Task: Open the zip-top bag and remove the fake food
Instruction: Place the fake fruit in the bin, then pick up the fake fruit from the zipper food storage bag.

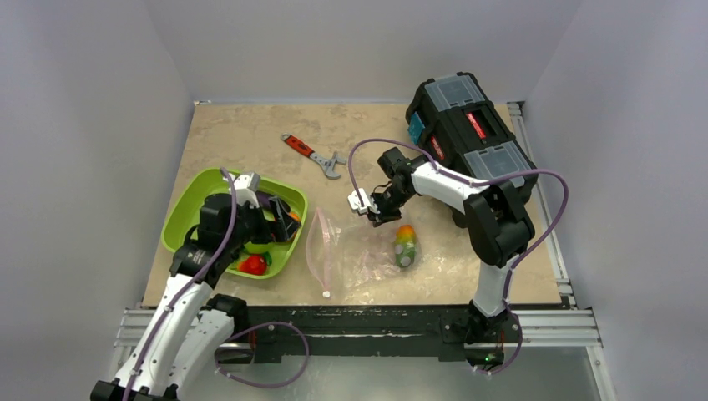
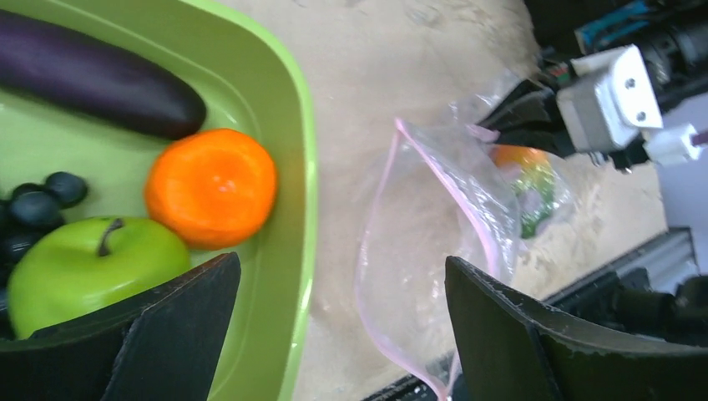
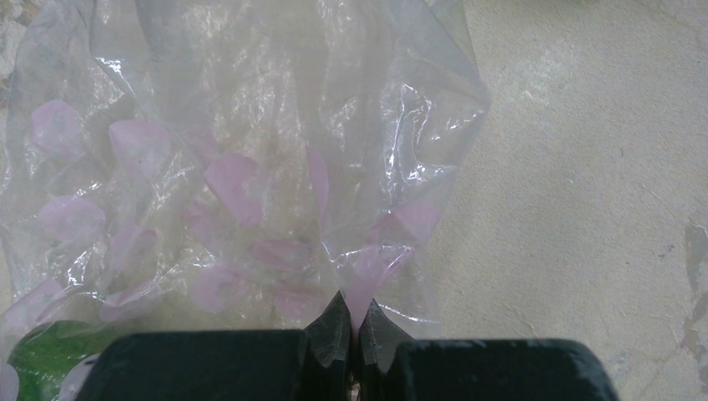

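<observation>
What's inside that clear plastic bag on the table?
One toy food, orange and green, shows through the plastic bag. The crinkled plastic blurs its details, and anything smaller beneath the folds would be hidden.

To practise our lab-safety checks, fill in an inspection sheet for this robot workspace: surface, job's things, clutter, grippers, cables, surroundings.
Surface: beige stone-look table, no spills seen.
Job's things: zip-top bag lies on the table, mouth gaping, one orange-green fake food inside; eggplant, orange and apple in the green tray.
Clutter: red-handled wrench, black toolbox.
Grippers: left gripper open, empty, over the tray's edge; right gripper shut on the bag's plastic.
Cables: purple cables loop along both arms.
Surroundings: plain grey walls.
</observation>
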Available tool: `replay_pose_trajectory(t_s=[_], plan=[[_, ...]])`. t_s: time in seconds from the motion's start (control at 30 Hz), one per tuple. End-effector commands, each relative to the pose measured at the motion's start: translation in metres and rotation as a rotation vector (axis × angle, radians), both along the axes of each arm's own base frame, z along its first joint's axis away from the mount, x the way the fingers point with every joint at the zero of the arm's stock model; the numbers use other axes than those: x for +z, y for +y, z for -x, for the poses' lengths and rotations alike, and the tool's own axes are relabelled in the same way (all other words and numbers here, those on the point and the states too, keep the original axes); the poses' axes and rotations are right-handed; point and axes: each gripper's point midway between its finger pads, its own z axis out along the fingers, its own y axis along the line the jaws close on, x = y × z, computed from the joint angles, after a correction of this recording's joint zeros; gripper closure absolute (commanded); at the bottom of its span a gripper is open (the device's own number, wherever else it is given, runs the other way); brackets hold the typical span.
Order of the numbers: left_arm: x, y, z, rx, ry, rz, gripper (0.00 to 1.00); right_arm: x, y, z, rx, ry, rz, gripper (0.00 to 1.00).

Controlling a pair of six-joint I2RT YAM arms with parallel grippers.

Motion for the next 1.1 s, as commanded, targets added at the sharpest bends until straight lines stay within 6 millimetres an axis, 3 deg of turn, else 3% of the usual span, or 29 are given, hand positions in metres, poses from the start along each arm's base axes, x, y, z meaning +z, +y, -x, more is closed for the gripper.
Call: replay_pose_trajectory(t_s=[0.0, 0.3, 0.5, 0.77, 0.9, 1.07], plan=[[0.010, -0.028, 0.012, -0.176, -0.033, 0.092, 0.09, 0.014, 0.003, 0.002, 0.007, -0.013, -0.040, 0.98], [-0.006, -0.049, 0.031, -0.263, 0.051, 0.134, 0.09, 0.018, 0.002, 0.002, 0.006, -0.026, -0.048, 0.81], [-0.014, -0.066, 0.045, -0.309, 0.063, 0.092, 0.10, 0.023, 0.001, 0.004, 0.005, -0.041, -0.066, 0.53], [-0.019, -0.065, 0.060, -0.302, 0.058, 0.120, 0.12, 0.055, -0.009, -0.004, -0.036, -0.115, -0.118, 0.30], [-0.025, -0.063, 0.067, -0.301, 0.072, 0.116, 0.13, 0.077, -0.021, -0.002, -0.057, -0.161, -0.169, 0.25], [-0.029, -0.061, 0.067, -0.295, 0.088, 0.102, 0.22, 0.085, -0.033, 0.025, -0.011, -0.176, -0.185, 0.27]])
